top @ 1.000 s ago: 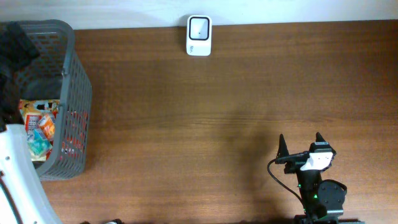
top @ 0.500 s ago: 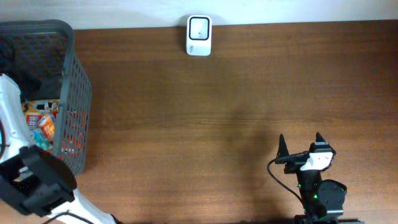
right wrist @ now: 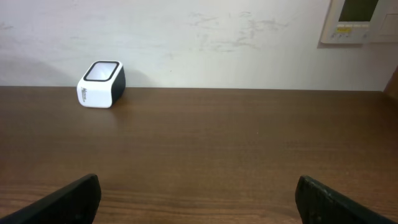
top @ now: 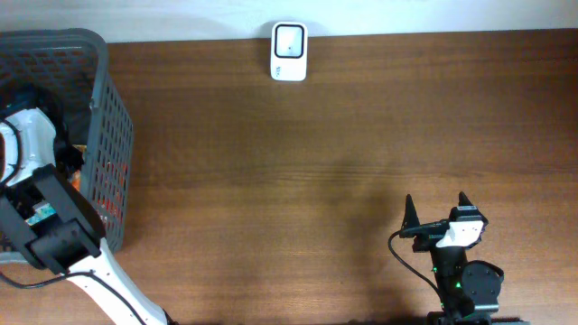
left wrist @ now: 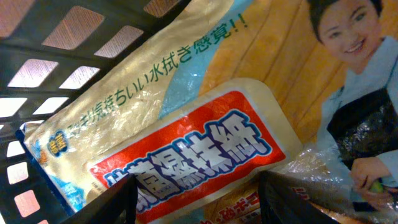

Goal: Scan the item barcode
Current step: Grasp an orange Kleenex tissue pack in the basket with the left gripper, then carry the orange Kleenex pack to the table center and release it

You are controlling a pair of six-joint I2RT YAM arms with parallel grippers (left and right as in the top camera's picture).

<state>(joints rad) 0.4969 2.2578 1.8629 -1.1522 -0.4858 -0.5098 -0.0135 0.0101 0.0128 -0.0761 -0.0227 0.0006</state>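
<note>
My left gripper [left wrist: 196, 200] is down inside the grey basket [top: 110, 117], its fingers apart on either side of a red-labelled packet of wipes. That packet is a large pale yellow bag [left wrist: 186, 68] printed with a smiling woman. From overhead the left arm [top: 41, 212] covers the basket's contents and the gripper itself. The white barcode scanner [top: 289, 51] stands at the table's far edge, and shows small at the left [right wrist: 101, 84] in the right wrist view. My right gripper [top: 436, 204] rests open and empty near the front right [right wrist: 199, 199].
The basket's dark mesh wall [left wrist: 62, 56] rises close on the left of the packets. A crinkled clear wrapper [left wrist: 323, 168] lies by the right finger. A wall panel [right wrist: 359, 18] hangs behind the table at the right.
The left arm has drawn back over the basket and reached down into it, and its fingers have narrowed around the red-labelled packet. The right arm has not moved.
</note>
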